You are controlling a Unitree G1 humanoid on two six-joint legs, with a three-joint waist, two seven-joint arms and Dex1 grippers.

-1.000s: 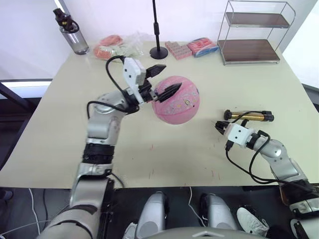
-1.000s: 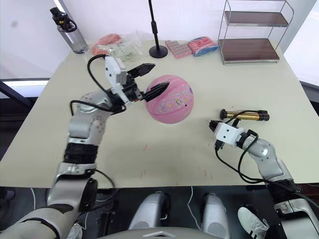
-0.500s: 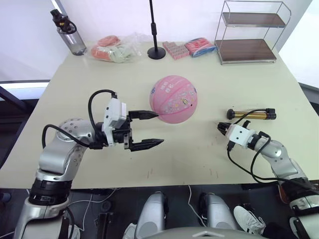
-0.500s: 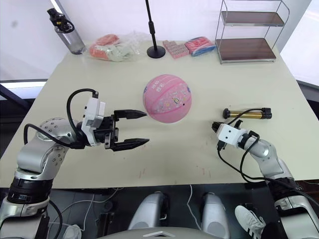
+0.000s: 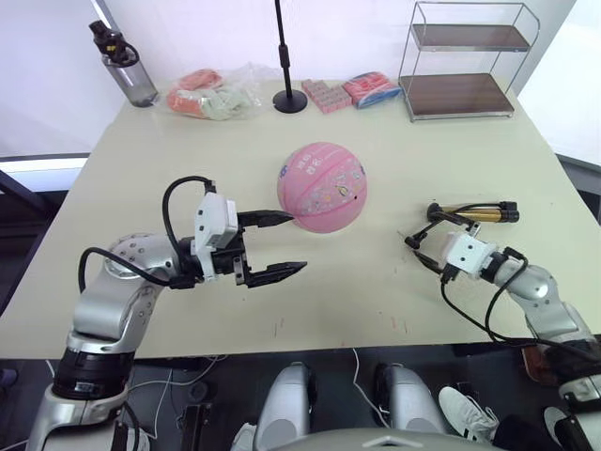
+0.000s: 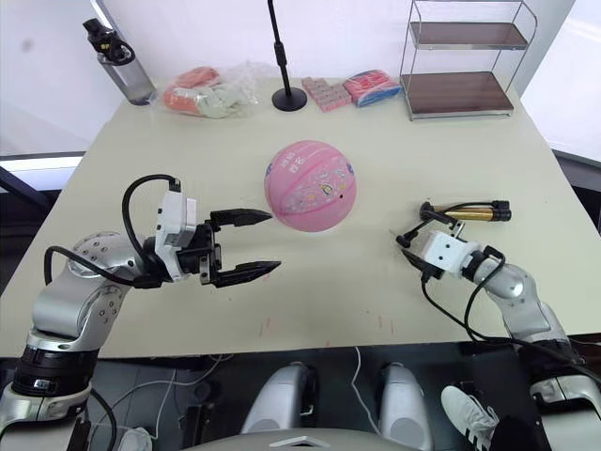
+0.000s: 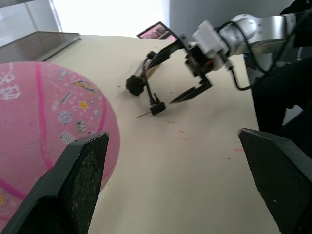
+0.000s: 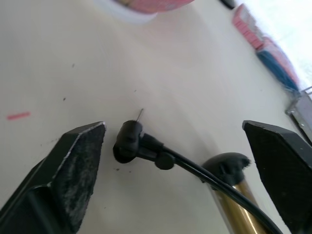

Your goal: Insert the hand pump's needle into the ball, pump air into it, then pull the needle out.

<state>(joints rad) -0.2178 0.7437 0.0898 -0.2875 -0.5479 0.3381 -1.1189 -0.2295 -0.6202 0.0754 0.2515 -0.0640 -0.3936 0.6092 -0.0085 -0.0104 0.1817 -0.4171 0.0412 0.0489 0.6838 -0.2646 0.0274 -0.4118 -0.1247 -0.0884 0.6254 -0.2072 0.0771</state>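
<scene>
Needle [image 8: 140,113] between open right end effector [image 6: 414,246] fingers, left end effector [image 5: 282,244] open beside ball [image 5: 322,187]

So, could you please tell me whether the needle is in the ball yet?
Out: the needle lies on the table between the open right gripper's fingers, apart from the ball.

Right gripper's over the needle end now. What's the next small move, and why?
Probably ease the right gripper down and close on the needle's black fitting. Its fingers stand open on either side of the fitting, which lies free on the table beside the hand pump. The ball sits apart, unpierced.
</scene>
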